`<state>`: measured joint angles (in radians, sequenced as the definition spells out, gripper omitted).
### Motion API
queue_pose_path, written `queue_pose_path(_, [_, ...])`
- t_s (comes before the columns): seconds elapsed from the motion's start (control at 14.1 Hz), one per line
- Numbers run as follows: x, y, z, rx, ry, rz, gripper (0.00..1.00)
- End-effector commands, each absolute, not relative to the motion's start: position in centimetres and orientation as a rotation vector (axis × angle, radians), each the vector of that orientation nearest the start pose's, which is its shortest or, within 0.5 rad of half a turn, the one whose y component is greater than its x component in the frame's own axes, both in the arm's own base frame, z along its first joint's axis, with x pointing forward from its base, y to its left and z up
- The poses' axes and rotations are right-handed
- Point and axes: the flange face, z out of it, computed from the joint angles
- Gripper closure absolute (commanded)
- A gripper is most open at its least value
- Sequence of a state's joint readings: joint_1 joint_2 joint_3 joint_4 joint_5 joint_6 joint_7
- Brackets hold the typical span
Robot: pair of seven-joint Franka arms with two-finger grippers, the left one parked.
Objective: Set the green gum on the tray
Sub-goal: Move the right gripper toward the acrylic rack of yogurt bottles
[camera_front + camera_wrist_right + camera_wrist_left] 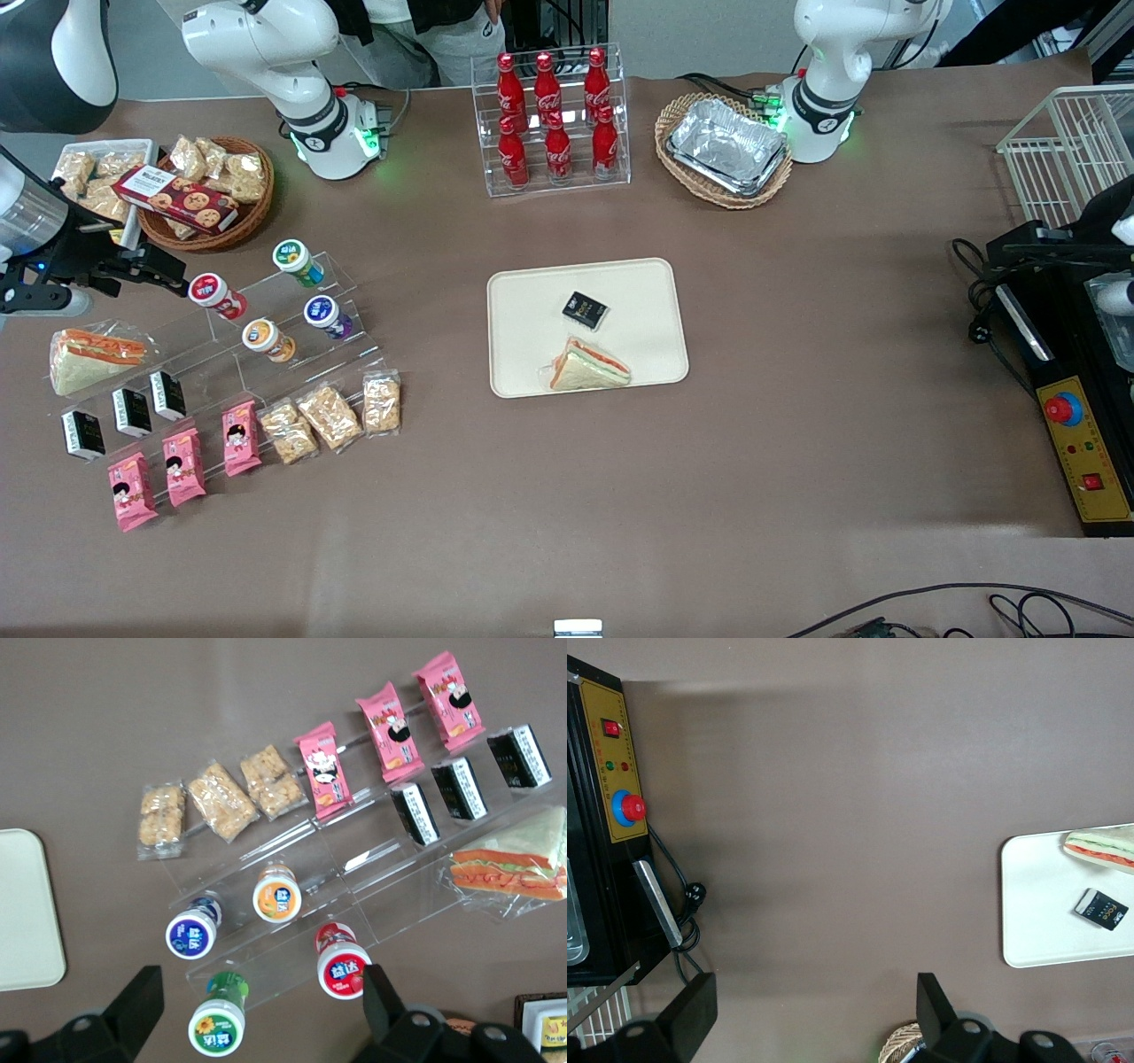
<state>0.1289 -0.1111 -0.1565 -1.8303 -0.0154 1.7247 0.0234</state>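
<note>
The green gum [297, 260] stands on the top step of a clear acrylic stand [275, 332], with a white lid and green label. It also shows in the right wrist view [219, 1020], between the spread black fingers [137, 1001]. My right gripper [164, 268] is open and empty. It hovers above the stand's working-arm end, close to the red canister [215, 295] and apart from the green gum. The cream tray [532, 310] lies mid-table and holds a sandwich [589, 366] and a black pack [585, 309]. Its rim shows in the right wrist view [27, 908].
Orange [266, 339] and purple [328, 316] canisters sit on the stand's lower step. Snack packs and black boxes lie on the steps nearer the front camera. A cookie basket [208, 190], a cola rack [551, 120] and a foil tray in a wicker basket [726, 146] stand farther from it.
</note>
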Motion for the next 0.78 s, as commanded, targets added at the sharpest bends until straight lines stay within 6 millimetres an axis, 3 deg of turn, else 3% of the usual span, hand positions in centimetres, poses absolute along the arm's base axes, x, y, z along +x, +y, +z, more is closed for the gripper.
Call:
queue_pose_path(0.0, [52.4, -0.5, 60.5, -3.14, 0.045, -0.018, 0.0])
queue_pose_path(0.35, [52.0, 1.0, 62.1, -3.135, 0.025, -0.006, 0.0])
queue_pose_path(0.57, [51.1, 1.2, 61.9, -3.135, 0.022, 0.054, 0.0])
queue_pose_path(0.71, [49.3, 1.0, 61.7, -3.125, 0.023, 0.051, 0.0])
